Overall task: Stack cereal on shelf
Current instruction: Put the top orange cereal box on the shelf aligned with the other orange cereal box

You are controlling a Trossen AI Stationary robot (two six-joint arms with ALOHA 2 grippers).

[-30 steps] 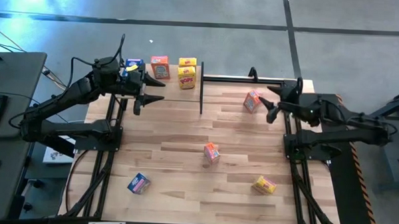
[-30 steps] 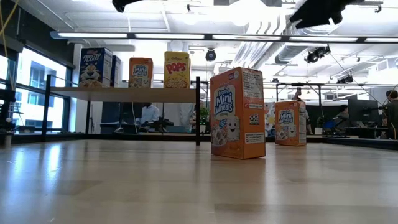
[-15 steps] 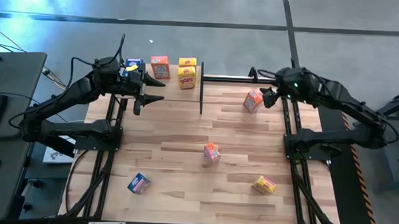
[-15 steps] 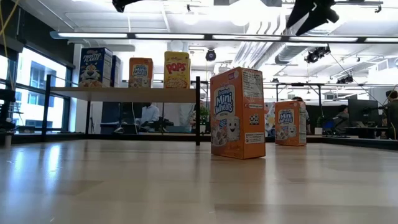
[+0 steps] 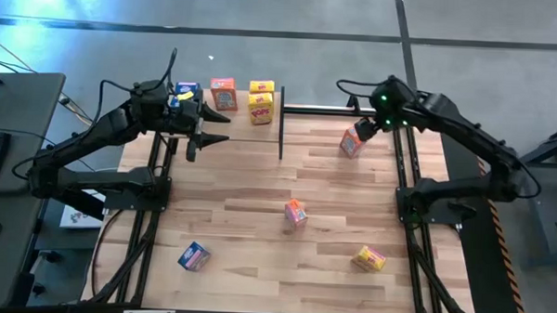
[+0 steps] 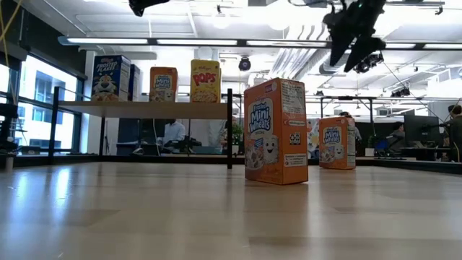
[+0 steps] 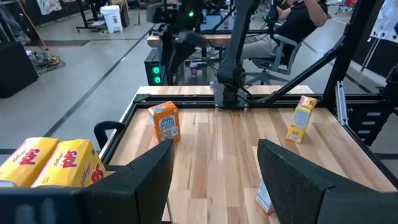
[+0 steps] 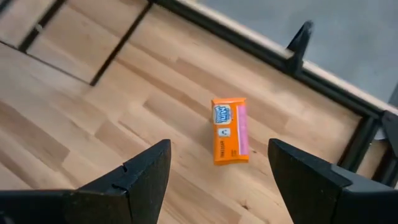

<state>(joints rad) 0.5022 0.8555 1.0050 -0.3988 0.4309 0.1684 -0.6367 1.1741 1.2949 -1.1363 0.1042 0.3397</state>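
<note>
Planked wood forms the tabletop (image 5: 259, 188) you are working over, with an open office beyond it in the low view. At its far left stands the shelf (image 6: 144, 110), a light board on thin black posts.

Over the last second your right arm has swung in from the right edge toward the far side, and the right gripper (image 5: 363, 128) now hangs above an orange box (image 5: 351, 141) standing near the far right corner. Its fingers are spread and hold nothing; the wrist camera frames that box (image 8: 229, 130) between them. By my reading, this is the approach to the next pick, with the descent already begun.

Your left gripper (image 5: 205, 128) has not moved. It waits just in front of the shelf, fingers apart and empty.

Counted from above: five boxes on the shelf, two blue (image 5: 186, 89), one orange-red (image 5: 223, 94), two yellow (image 5: 260, 102). Four lie on the table: that orange one, another orange (image 5: 295, 213) at the centre, a blue (image 5: 193, 257) near left, a yellow (image 5: 369, 260) near right.
</note>
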